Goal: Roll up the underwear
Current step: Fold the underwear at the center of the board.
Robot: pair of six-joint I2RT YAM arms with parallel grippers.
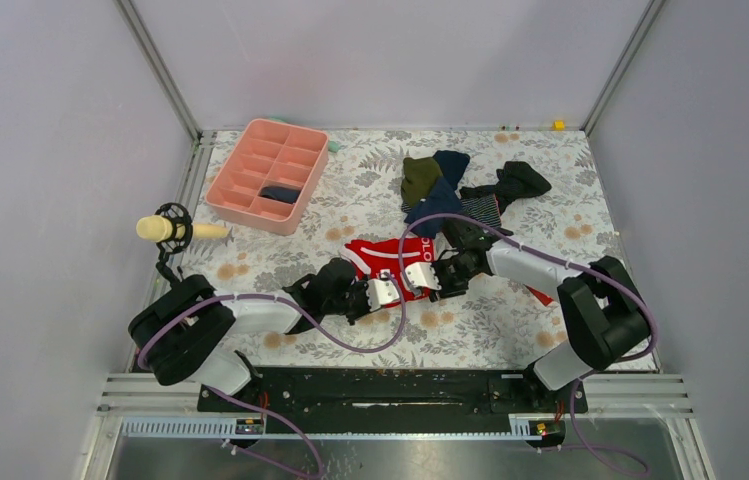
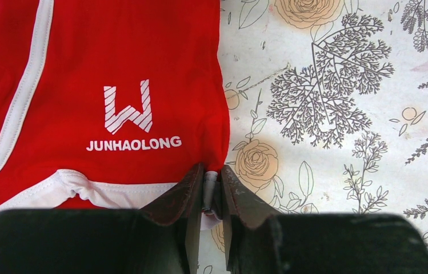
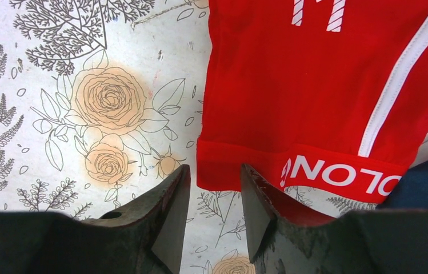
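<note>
The underwear [image 1: 380,258], bright red smooth-knit cloth briefs with white piping, is lying flat near the middle of the pale floral-printed tablecloth [image 1: 510,320] in the top view, between the two arms. Its long axis is running roughly left to right, with the lettered waistband facing the right arm and a leg opening facing the left arm. The left gripper [image 1: 387,293] and the right gripper [image 1: 420,277] are both sitting at the garment's near edge. Farther back, a pink plastic tray with square compartments [image 1: 240,185] is resting well apart from the briefs, and a loose heap of navy and olive garments [image 1: 445,185] is lying close by their far edge. The left wrist view is revealing what the top view is blurring: a white striped W logo over white lettering on the underwear [image 2: 114,68], and a curved white leg hem. Here the left gripper [image 2: 211,174] is pressing its dark fingers [image 2: 180,197] nearly together on the hem's corner. The right wrist view is showing the underwear [image 3: 314,85] from the other end, its doubled red waistband carrying white capitals. The right gripper [image 3: 214,174] is holding its fingers [image 3: 171,200] spread, straddling the waistband's corner.
</note>
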